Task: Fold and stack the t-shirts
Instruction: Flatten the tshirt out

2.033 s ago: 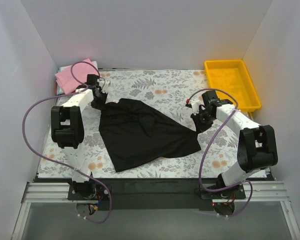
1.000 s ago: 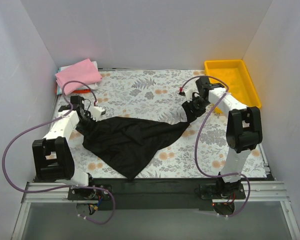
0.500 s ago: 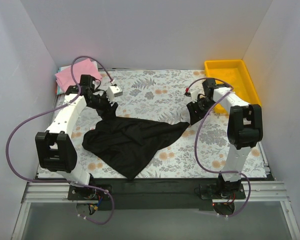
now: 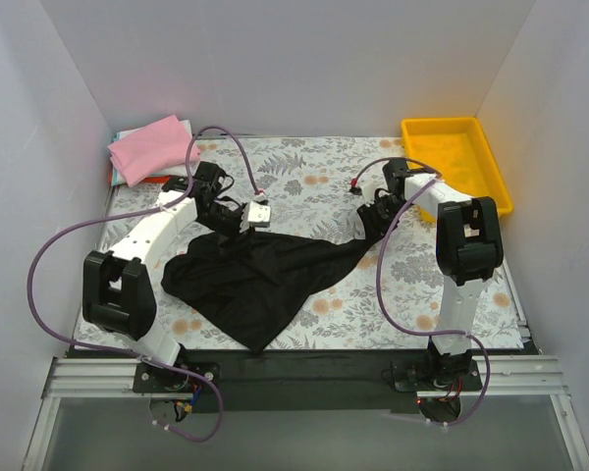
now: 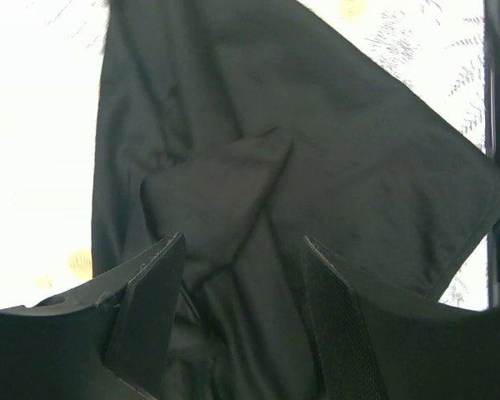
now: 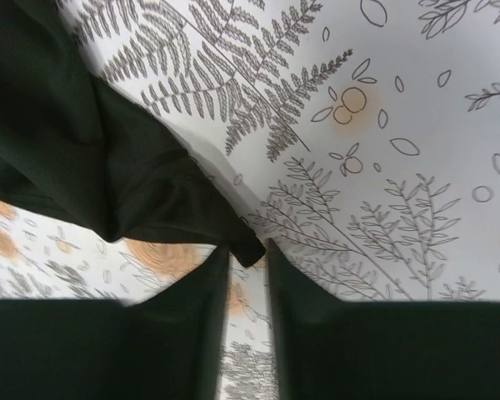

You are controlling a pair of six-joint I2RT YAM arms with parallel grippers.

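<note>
Just one black t-shirt (image 4: 265, 280) lies crumpled, one pink t-shirt (image 4: 152, 145) folded

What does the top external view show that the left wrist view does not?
Only the top external view shows the pink t-shirt at the back left, the yellow tray at the back right, and the right gripper at the right corner of the black t-shirt. Only the left wrist view shows the open fingers of the left gripper and a raised fold below them. Both show the black t-shirt on the floral cover.
</note>
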